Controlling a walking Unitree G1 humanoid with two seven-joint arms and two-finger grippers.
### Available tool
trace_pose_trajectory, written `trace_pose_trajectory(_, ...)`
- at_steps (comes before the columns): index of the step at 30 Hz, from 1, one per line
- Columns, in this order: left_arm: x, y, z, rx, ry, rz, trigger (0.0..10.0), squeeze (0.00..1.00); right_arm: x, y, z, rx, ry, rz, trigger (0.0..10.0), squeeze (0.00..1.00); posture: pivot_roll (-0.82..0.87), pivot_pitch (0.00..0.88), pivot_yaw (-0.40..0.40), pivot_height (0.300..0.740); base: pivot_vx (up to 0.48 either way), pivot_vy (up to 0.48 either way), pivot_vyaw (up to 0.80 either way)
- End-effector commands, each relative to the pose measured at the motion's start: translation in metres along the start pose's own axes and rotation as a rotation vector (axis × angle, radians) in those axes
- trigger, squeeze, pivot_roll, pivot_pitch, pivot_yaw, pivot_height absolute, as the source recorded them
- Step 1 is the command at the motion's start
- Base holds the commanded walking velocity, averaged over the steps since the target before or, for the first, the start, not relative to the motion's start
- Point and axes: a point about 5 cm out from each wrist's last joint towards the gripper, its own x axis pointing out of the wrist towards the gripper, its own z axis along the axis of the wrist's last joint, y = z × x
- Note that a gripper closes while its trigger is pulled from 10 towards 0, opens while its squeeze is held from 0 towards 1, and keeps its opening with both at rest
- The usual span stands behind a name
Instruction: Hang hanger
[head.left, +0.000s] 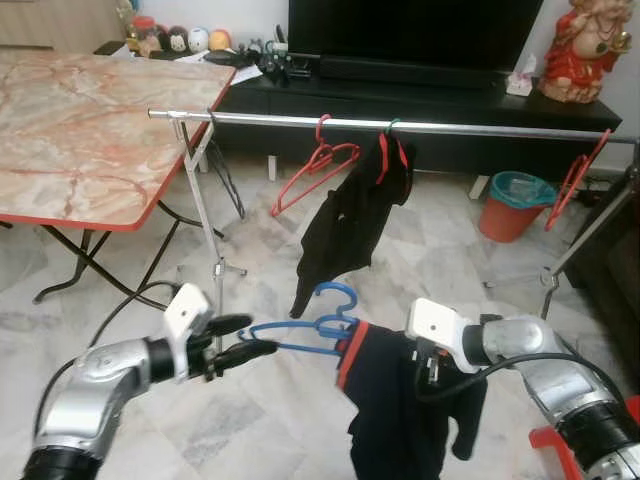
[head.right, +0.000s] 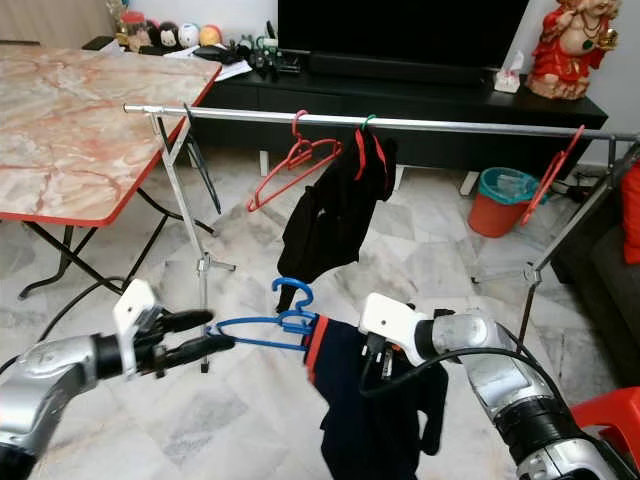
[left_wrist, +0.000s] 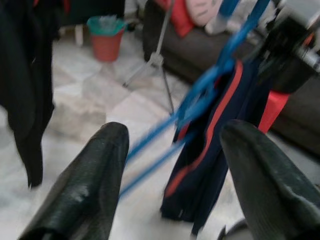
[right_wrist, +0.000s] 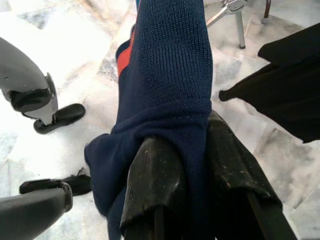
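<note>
Low in the frame, the right gripper (right_wrist: 182, 165) pinches a dark blue shirt (head.left: 395, 400) tight between its fingers; the shirt hides their tips. The shirt hangs on a blue hanger (head.left: 300, 325) at centre. The left gripper (head.left: 235, 340) is spread wide around the hanger's end. Farther up, a metal rail (head.left: 420, 124) carries a red hanger (head.left: 315, 165) and a black shirt (head.left: 350, 215).
</note>
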Motion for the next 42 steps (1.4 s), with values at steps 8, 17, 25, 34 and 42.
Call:
trace_pose_trajectory(8,0.031,-0.019,0.009,-0.015,0.034,-0.171,10.0,0.0,-0.003,-0.001,0.018,-0.084,-0.045,0.038,10.0,0.0,-0.07,0.0,-0.066,0.74,0.0,0.0,0.0)
trace_pose_trajectory(17,0.03,-0.017,0.004,0.059,0.161,-0.214,10.0,0.0,-0.002,0.002,0.024,-0.103,-0.061,0.074,10.0,0.0,-0.06,0.0,-0.069,0.74,0.0,0.0,0.0)
trace_pose_trajectory(25,0.03,-0.011,0.003,0.124,0.179,-0.167,10.0,0.0,-0.003,0.001,0.024,-0.109,-0.056,0.085,10.0,0.0,-0.06,0.0,-0.068,0.74,0.0,0.0,0.0)
trace_pose_trajectory(34,0.04,-0.009,-0.001,0.149,0.185,-0.161,10.0,0.0,-0.001,0.004,0.031,-0.122,-0.08,0.112,10.0,0.0,-0.07,0.0,-0.064,0.74,0.0,0.0,0.0)
trace_pose_trajectory(42,0.05,-0.012,0.0,0.148,0.176,-0.192,10.0,0.0,-0.002,0.005,0.033,-0.13,-0.085,0.132,10.0,0.0,-0.07,0.0,-0.065,0.74,0.0,0.0,0.0)
